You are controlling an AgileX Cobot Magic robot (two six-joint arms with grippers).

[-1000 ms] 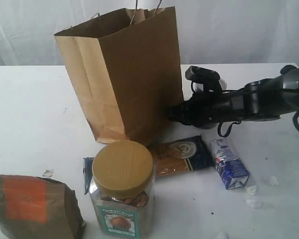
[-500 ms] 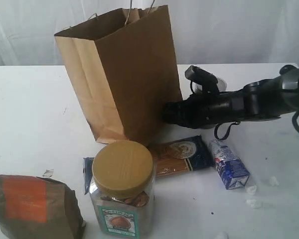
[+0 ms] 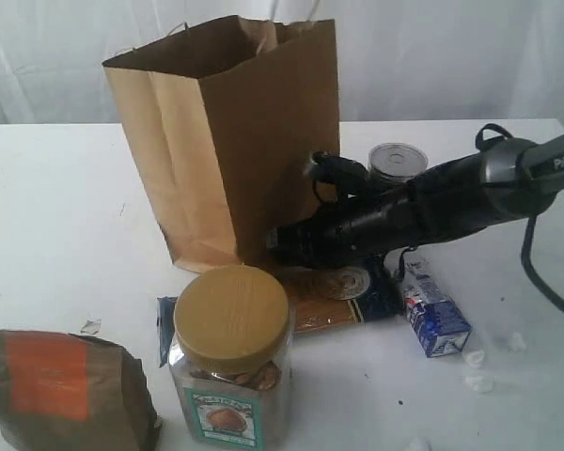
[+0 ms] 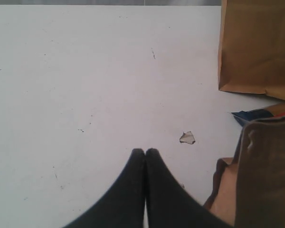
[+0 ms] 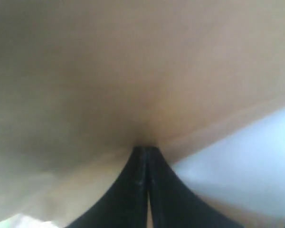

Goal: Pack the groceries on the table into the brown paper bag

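Note:
The brown paper bag (image 3: 235, 141) stands open at the back of the table (image 3: 56, 216). My right gripper (image 3: 274, 242) is shut and empty, its tips pressed against the bag's lower side wall (image 5: 133, 71). In front lie the clear jar with tan lid (image 3: 232, 352), the blue-ended spaghetti packet (image 3: 343, 291), the small blue-white carton (image 3: 432, 308) and the brown pouch with orange label (image 3: 61, 390). The dark can (image 3: 397, 160) stands behind my right arm. My left gripper (image 4: 145, 152) is shut and empty over bare table, beside the pouch (image 4: 261, 175); the exterior view does not show it.
Small white crumbs (image 3: 477, 371) lie at the front right, and one scrap (image 4: 187, 138) lies near my left gripper. A white curtain (image 3: 432, 56) hangs behind the table. The right arm (image 3: 451, 202) stretches low across the packet and carton.
My right arm has swept left and lower along the bag's side until its tips meet the bag near its base. The can has come into view behind the arm.

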